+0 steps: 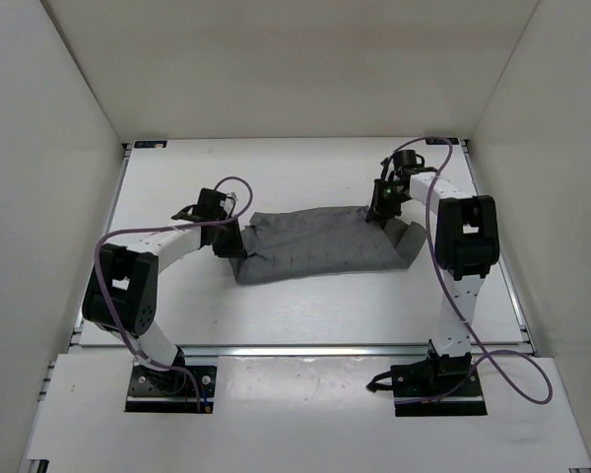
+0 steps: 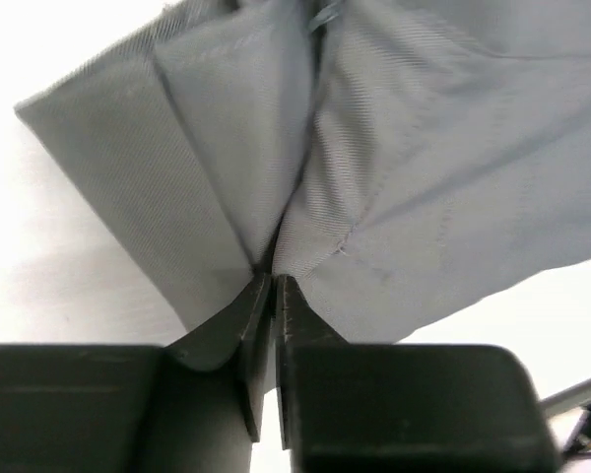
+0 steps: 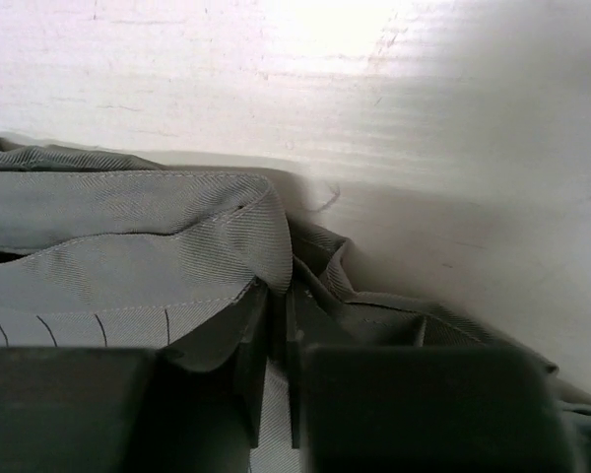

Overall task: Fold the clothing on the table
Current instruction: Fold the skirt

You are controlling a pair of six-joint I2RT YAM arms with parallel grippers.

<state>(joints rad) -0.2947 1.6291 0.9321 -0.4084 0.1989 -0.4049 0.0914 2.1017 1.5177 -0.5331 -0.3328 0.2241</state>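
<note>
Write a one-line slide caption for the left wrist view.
Left hand pinching a bunched fold at the edge of the grey clothing, white table beneath.

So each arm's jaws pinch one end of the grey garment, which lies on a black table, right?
Not quite. The table is white, not black; the top external view shows it. The rest stands: each arm's jaws pinch one end of the grey garment, which lies on that table.

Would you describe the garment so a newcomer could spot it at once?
Start at the white table and look toward its middle. The clothing is a dark grey pleated strip, its ends pinched by the left gripper and right gripper; nothing else there is fabric.
</note>
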